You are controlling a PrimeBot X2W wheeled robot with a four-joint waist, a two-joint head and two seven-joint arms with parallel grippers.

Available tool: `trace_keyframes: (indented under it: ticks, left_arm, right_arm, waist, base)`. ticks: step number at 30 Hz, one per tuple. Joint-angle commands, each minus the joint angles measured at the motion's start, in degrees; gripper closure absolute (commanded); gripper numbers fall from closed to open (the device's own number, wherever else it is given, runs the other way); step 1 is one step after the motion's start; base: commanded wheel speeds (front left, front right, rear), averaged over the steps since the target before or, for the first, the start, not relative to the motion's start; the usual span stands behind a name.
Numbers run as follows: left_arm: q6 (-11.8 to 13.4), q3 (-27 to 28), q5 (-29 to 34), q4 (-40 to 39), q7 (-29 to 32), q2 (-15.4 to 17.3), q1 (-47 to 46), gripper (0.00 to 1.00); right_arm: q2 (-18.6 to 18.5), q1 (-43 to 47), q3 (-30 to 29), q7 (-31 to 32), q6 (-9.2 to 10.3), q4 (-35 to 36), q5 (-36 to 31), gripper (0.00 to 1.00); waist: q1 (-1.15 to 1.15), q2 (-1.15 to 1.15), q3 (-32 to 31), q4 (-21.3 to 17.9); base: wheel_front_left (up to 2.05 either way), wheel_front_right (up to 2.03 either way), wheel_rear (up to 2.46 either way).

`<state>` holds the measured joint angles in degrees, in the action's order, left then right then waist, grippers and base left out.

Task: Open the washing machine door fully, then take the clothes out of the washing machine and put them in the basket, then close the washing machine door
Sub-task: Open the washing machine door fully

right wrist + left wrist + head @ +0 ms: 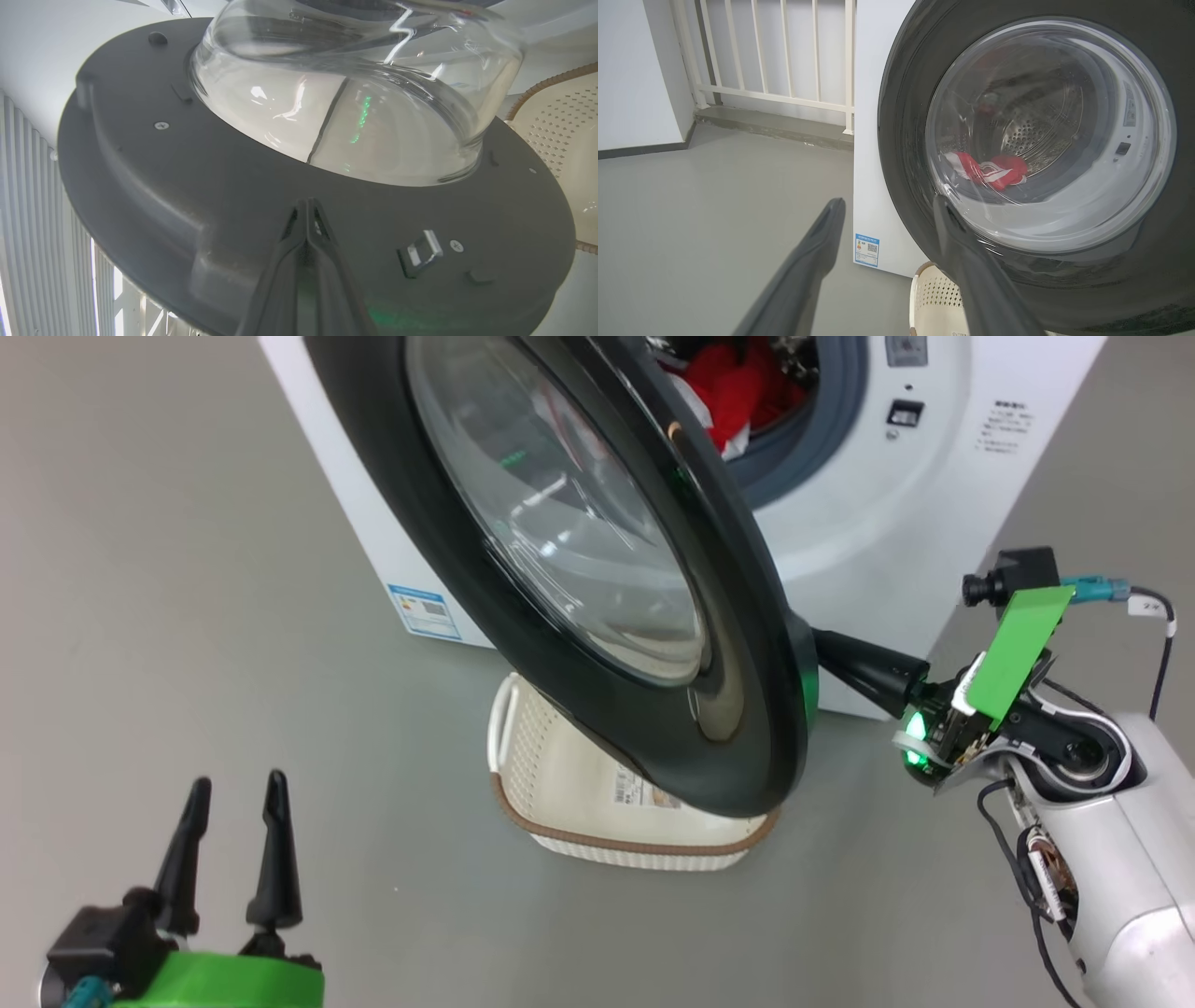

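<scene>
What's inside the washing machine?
Red and white clothes lie inside the washing machine, near the front of its opening. The partly open washing machine door covers part of the opening in the head view, so whether more lies deeper in cannot be seen.

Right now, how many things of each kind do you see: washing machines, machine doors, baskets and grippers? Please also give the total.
washing machine: 1
washing machine door: 1
basket: 1
grippers: 2 (left gripper, right gripper)
total: 5
</scene>
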<state>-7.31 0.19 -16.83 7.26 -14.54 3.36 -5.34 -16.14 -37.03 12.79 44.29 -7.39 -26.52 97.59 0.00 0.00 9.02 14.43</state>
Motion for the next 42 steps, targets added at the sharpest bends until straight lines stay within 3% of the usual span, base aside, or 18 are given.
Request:
trace_keyframes:
  ticks: [1,24,42]
  left_arm:
    - [-0.18,1.99,0.34,-0.95,-0.46,1.39,0.21,0.0]
    - [-0.18,2.02,0.57,0.08,-0.46,1.71,2.96,0.0]
    - [-0.18,2.06,0.48,0.73,-0.46,1.66,3.45,0.0]
  right_arm:
    - [0.75,0.71,0.35,0.36,-0.1,2.16,0.92,1.0]
    - [2.51,7.14,2.5,3.82,-0.1,3.74,2.12,1.0]
    - [6.22,9.04,3.54,4.03,-0.1,5.06,2.98,1.0]
  waist:
    - [0.0,0.0,-1.31,1.37]
    - [0.0,0.0,-5.98,8.26]
    - [0.0,0.0,-6.63,13.49]
  base:
    - [0.0,0.0,0.0]
    - [0.0,0.0,0.0]
    - [0.0,0.0,0.0]
